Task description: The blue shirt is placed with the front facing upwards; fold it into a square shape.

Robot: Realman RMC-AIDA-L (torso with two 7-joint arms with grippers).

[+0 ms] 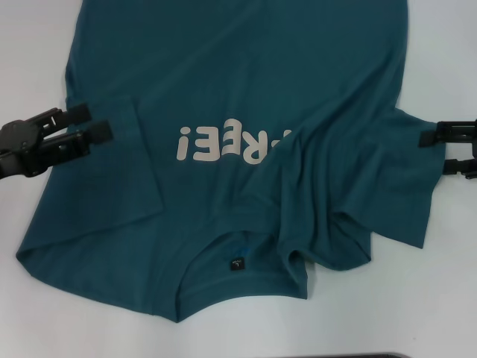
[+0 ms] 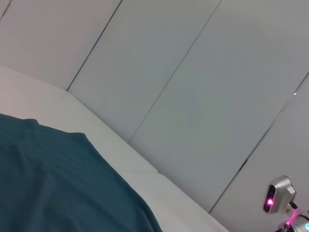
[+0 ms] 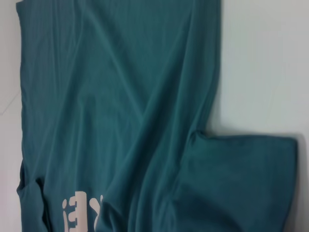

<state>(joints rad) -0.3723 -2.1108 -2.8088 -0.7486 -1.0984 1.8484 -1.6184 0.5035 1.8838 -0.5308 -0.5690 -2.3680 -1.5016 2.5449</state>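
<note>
The blue shirt (image 1: 238, 89) lies front up on the white table (image 1: 447, 283), collar and black neck label (image 1: 236, 264) toward me, pale letters (image 1: 216, 143) upside down. Its right side is folded loosely across the chest in wrinkles and hides part of the lettering. The left sleeve is folded in flat. My left gripper (image 1: 100, 123) is open over the shirt's left edge, holding nothing. At the shirt's right edge, my right gripper (image 1: 434, 153) is open just beside the cloth. The right wrist view shows the shirt (image 3: 120, 96) and its letters (image 3: 79, 212). The left wrist view shows a corner of the shirt (image 2: 53, 183).
White table surface surrounds the shirt on the left, right and front. A dark strip (image 1: 387, 355) shows at the table's near edge. In the left wrist view, grey wall panels (image 2: 193, 72) rise beyond the table, with a small device with a pink light (image 2: 277, 195).
</note>
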